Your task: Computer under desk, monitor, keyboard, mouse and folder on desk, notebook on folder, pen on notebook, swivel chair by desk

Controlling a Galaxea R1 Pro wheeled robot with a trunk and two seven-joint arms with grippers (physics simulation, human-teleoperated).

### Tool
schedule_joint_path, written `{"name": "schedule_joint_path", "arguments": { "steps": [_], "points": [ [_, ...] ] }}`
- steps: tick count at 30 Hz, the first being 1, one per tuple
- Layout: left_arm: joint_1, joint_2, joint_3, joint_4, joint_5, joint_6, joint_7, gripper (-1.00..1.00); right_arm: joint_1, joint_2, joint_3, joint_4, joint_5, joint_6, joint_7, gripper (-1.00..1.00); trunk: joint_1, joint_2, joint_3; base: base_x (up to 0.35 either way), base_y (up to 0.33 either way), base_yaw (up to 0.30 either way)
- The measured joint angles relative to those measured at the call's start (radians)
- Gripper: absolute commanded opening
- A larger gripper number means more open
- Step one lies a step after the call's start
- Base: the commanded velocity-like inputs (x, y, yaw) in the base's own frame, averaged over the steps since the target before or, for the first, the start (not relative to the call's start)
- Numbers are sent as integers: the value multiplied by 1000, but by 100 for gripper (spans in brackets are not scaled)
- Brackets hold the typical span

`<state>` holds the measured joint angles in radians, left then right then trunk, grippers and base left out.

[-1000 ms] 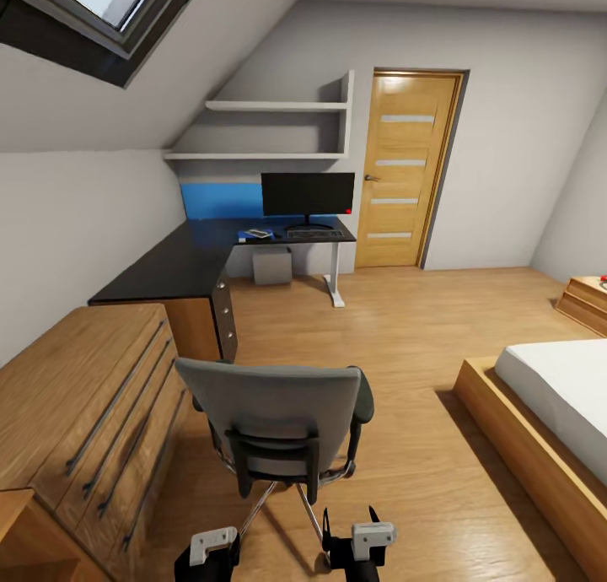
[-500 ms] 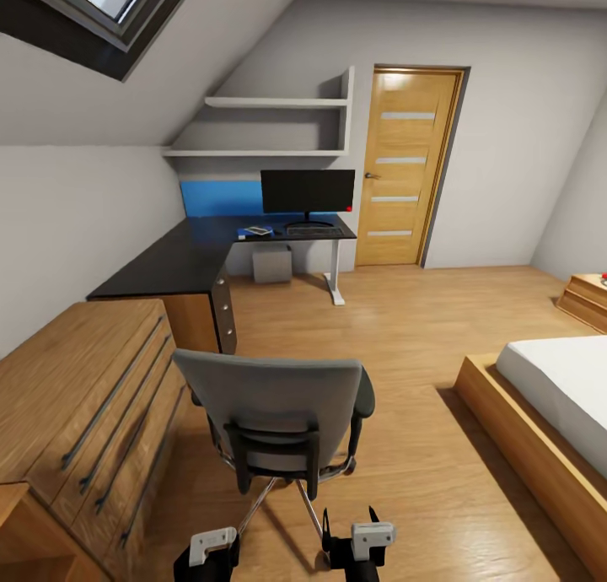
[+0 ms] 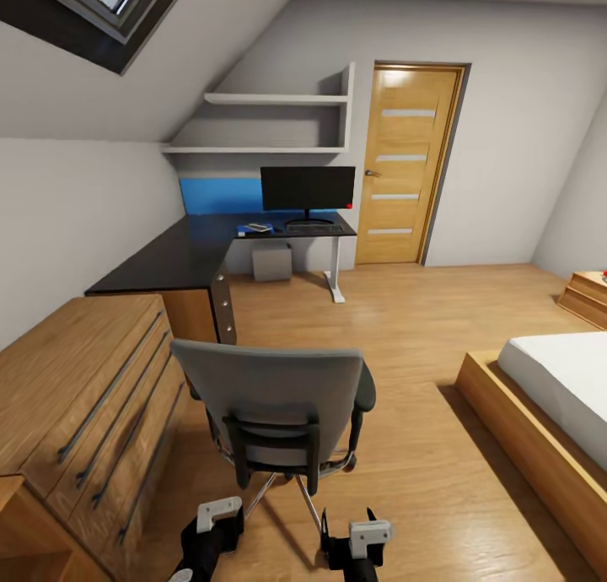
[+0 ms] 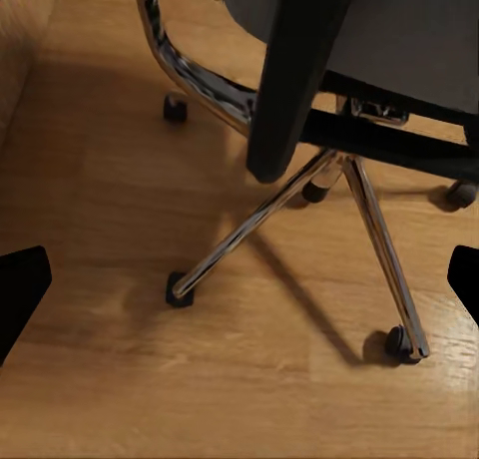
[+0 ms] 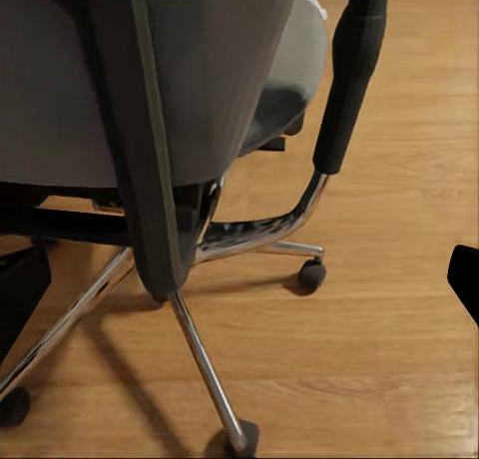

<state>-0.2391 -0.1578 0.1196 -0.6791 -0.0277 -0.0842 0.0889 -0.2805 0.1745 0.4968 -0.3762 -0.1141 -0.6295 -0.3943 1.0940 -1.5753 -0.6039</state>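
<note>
Head view: swivel chair back-on just ahead, both pincers low behind it, released, holding nothing. Monitor, keyboard on far worktop.

The grey swivel chair stood on the wooden floor well apart from the desk, its backrest toward the camera and its chrome star base resting on dark casters. On the desk's black top, before the blue back panel, the black monitor stood upright with the keyboard just in front of it. A small blue folder lay beside the keyboard with something pale on top, too small to tell.
</note>
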Motion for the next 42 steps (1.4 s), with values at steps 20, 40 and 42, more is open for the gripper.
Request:
{"name": "schedule_joint_path", "arguments": {
  "steps": [20, 40, 42],
  "points": [
    [-1, 5, -4, -9, -3, 7, -2, 100, -24, 0, 2, -84, 29, 126, 6, 100, 77, -140, -63, 0, 0, 0],
    [-1, 5, -8, -8, -4, 4, -5, 100, -52, 0, 13, -156, 50, 213, 5, 100, 153, -280, -125, 0, 0, 0],
    [-1, 5, -8, -8, -3, 4, -5, 100, -53, 0, 13, -155, 49, 213, 5, 100, 161, -294, -132, 0, 0, 0]
  ]
}}
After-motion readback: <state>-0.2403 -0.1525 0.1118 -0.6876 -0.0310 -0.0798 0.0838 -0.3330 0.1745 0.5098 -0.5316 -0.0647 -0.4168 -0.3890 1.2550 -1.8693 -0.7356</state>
